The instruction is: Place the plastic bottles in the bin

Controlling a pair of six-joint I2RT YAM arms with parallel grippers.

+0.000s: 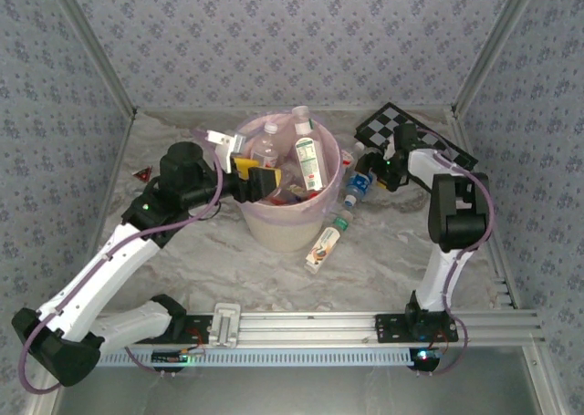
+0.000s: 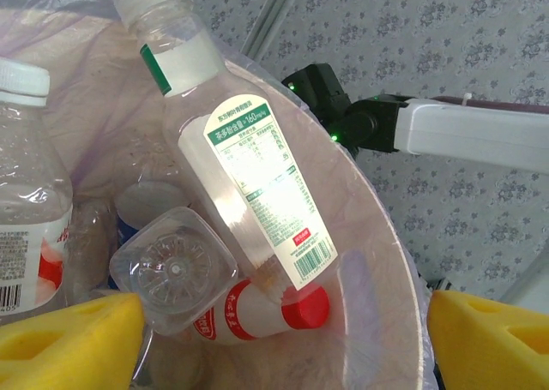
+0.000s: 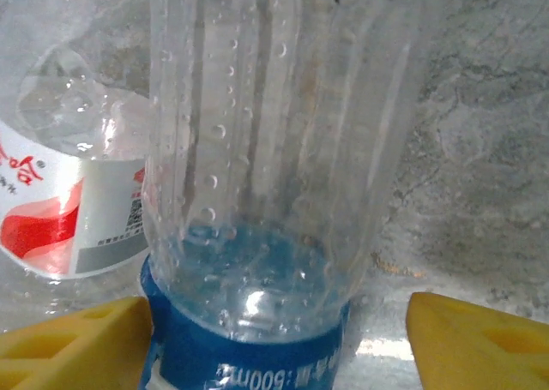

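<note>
Bin [image 1: 274, 228], round, cream and lined with a pink bag, stands at the middle of the marbled tabletop [image 1: 228, 269] with several plastic bottles piled inside. The left gripper [image 1: 260, 180] hovers over the bin's near left rim, its yellow fingers [image 2: 69, 339] spread wide and gripping nothing. Below it in the bin, a tall bottle [image 2: 249, 184] with a white-and-green label and a white cap leans against the liner. Under it are a red-capped bottle [image 2: 257, 315] lying on its side and a clear bottle [image 2: 171, 270] showing its base. A white-capped bottle [image 2: 26, 193] with a red-and-white label stands at the left.

The right gripper [image 1: 372, 173] is down at the tabletop just right of the bin, toward the far right corner. Its jaws stand apart on either side of a blue-labelled bottle [image 3: 257, 236], with a clear gap at one pad. Whether the other pad touches the label is hard to tell. A second bottle [image 3: 60, 184] with a red-and-white label lies just beside it. An orange-and-white bottle [image 1: 326, 243] lies on the tabletop just beside the bin's near right side. A chequered board [image 1: 415, 134] lies in the far right corner, and a small red triangle [image 1: 143, 173] sits by the left edge.
</note>
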